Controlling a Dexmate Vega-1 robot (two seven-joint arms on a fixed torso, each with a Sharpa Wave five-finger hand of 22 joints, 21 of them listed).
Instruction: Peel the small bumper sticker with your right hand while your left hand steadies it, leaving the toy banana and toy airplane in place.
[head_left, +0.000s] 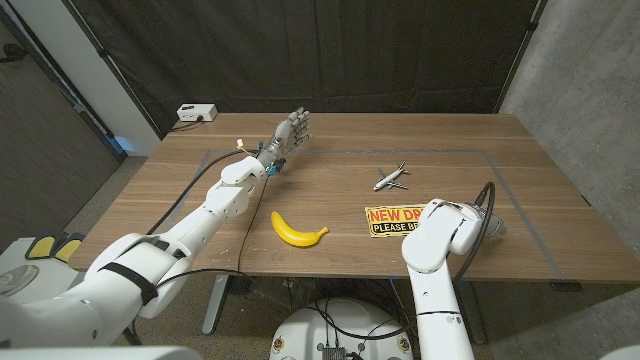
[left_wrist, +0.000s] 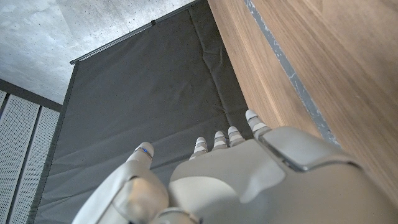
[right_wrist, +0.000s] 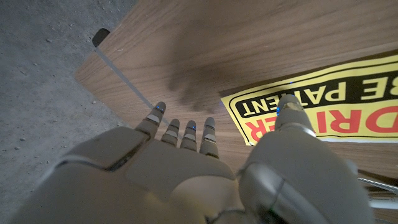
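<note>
The small bumper sticker (head_left: 394, 220), yellow with red and black lettering, lies flat on the wooden table (head_left: 330, 195) near its front edge. My right forearm (head_left: 442, 235) covers the sticker's right end. In the right wrist view my right hand (right_wrist: 205, 168) hovers at the sticker's (right_wrist: 336, 102) end, fingers apart and holding nothing, with the thumb over its corner. My left hand (head_left: 291, 131) is raised over the far left part of the table, fingers extended (left_wrist: 249, 174), empty, well away from the sticker. The yellow toy banana (head_left: 298, 231) lies left of the sticker; the toy airplane (head_left: 391, 177) sits behind it.
A white box (head_left: 196, 113) sits at the table's far left corner. Grey tape lines (head_left: 500, 170) mark a rectangle on the tabletop. A dark curtain hangs behind the table. The table's right edge (right_wrist: 118, 68) lies just beyond my right fingers, with concrete floor below.
</note>
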